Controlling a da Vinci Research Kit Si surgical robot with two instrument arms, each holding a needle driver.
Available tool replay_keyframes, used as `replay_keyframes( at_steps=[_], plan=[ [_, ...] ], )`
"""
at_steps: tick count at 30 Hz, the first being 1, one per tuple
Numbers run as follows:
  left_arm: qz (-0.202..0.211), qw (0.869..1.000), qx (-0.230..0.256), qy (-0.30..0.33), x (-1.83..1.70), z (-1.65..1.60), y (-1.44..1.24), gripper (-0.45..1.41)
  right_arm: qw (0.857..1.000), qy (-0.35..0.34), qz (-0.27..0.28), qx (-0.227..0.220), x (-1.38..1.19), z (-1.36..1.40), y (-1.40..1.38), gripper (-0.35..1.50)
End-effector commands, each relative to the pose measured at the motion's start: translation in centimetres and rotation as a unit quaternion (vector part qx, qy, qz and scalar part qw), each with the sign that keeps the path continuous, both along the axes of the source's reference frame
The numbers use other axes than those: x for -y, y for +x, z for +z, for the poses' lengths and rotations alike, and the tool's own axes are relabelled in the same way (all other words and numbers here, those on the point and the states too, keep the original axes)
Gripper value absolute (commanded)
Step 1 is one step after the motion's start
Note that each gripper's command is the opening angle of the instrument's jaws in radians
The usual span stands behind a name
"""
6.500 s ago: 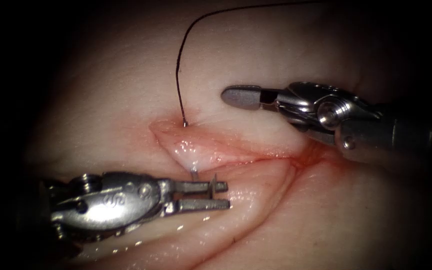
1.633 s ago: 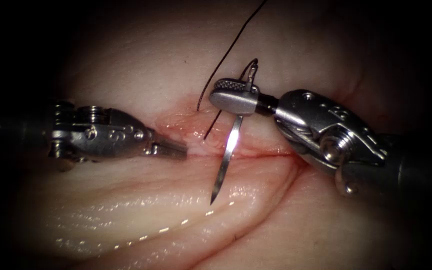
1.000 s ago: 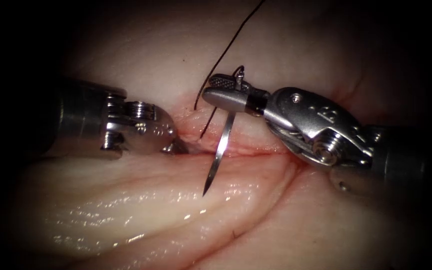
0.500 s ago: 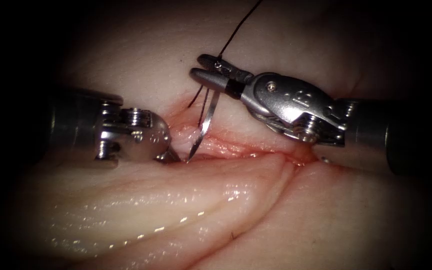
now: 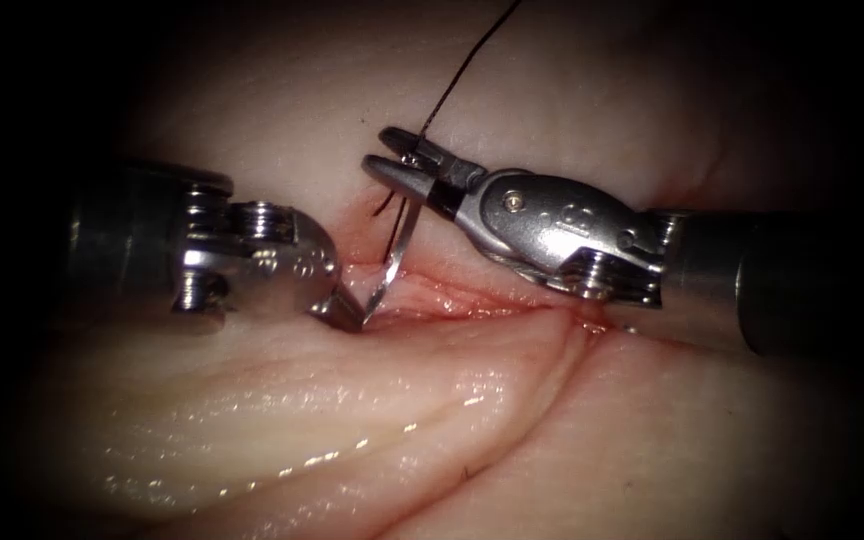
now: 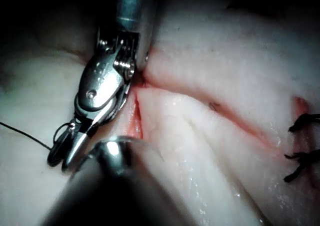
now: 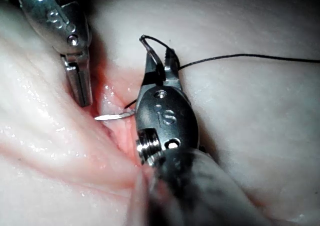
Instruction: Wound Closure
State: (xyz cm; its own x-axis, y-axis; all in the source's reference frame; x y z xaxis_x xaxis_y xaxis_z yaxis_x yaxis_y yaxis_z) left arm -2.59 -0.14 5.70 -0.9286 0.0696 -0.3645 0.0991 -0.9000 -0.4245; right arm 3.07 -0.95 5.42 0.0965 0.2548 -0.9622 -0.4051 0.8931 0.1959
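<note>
With the right end effector (image 5: 392, 168) clamped on the needle (image 5: 399, 243) near its thread end and the left end effector (image 5: 344, 312) pressed shut at the cut (image 5: 472, 305), the point could skid off the tissue (image 5: 352, 400) or twist.

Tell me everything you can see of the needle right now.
The needle is a thin, curved, shiny steel sliver. The right tool holds it near its thread end, jaws shut on it, with the dark thread trailing up from there. Its body slants down to the cut, tip free beside the left tool. It is not in the tissue.
</note>
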Motion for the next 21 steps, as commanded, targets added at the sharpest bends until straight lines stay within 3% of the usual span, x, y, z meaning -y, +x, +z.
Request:
replay_keyframes(
  at_steps=[1, 6, 12, 21],
  plan=[
    [-0.009, 1.0, 0.007, -0.006, -0.05, 0.01, -0.05, -0.11, 1.0, -0.001, -0.001, -0.001, -0.01, 0.03, 0.09, -0.35],
    [-0.054, 0.996, 0.037, -0.054, -0.19, -0.22, -0.01, -0.13, 1.0, 0.0, -0.003, 0.001, -0.02, 0.02, 0.09, -0.35],
    [-0.123, 0.983, 0.075, -0.114, -0.11, -0.56, 0.14, -0.37, 1.0, 0.001, -0.009, 0.001, -0.03, 0.02, 0.06, -0.35],
    [-0.134, 0.981, 0.079, -0.115, 0.27, -0.44, 0.11, -0.4, 1.0, 0.02, -0.008, -0.006, -0.06, 0.01, 0.09, -0.35]
  ],
)
